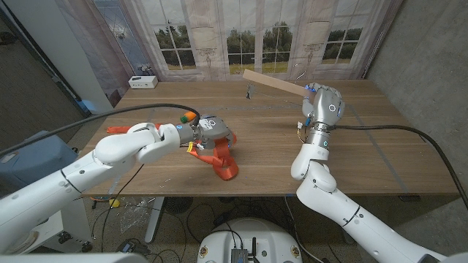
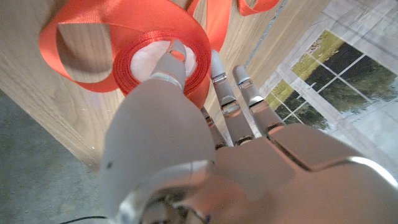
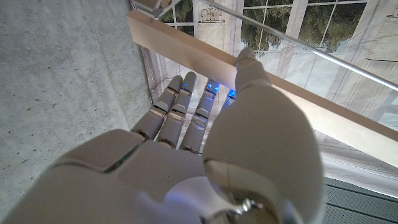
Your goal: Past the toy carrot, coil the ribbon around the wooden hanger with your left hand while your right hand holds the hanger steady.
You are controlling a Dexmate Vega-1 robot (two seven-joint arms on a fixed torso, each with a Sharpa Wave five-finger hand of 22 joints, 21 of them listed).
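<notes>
A brown wooden table (image 1: 365,157) stands by big windows (image 1: 256,36) with thin white curtains (image 1: 139,33), and green trees show outside. A grey wall (image 1: 431,66) is on one side. A small white box (image 1: 142,82) sits on the table's far corner.

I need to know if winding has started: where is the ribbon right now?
In the head view the orange ribbon lies on the table left of centre, under the left hand, which grips its spool, well apart from the wooden hanger the right hand holds.

Right hand (image 1: 319,98) holds hanger (image 1: 272,82) aloft; left hand (image 1: 207,131) on ribbon (image 1: 221,161).
</notes>
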